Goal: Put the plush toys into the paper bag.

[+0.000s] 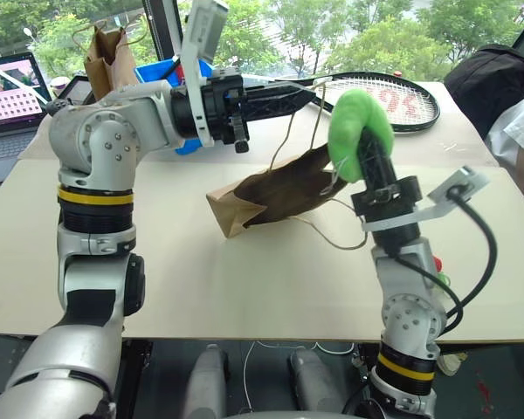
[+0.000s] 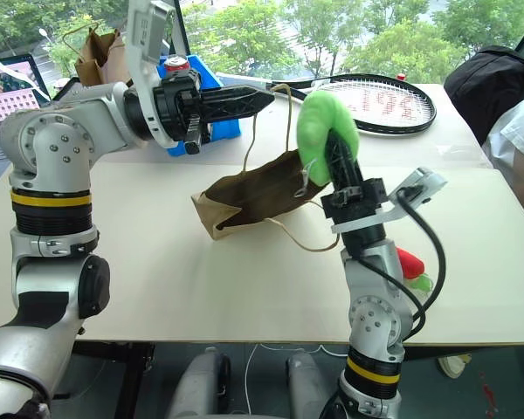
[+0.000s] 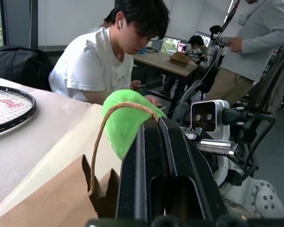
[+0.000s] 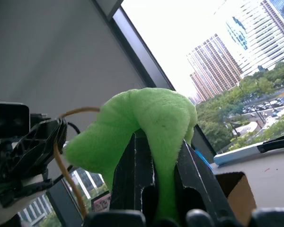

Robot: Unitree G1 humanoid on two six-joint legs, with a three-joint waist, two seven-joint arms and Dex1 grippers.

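Note:
The wide brown paper bag (image 1: 279,192) lies on its side on the table, its mouth facing right. My left gripper (image 1: 319,90) is shut on one of its cord handles (image 3: 102,142) and holds that handle up above the bag. The other handle (image 1: 332,231) lies loose on the table. My right gripper (image 2: 336,148) points upward just right of the bag's mouth, shut on the fuzzy light-green plush toy (image 1: 358,127), which folds over its fingertips. The red chili-shaped plush toy (image 2: 410,262) lies on the table behind my right arm, mostly hidden.
A tennis racket (image 1: 393,96) lies at the far side of the table. A smaller paper bag (image 1: 105,57), a blue box (image 1: 162,74) and a laptop (image 1: 13,87) stand at the back left. A black backpack (image 1: 489,78) and a seated person (image 3: 99,61) are at the right.

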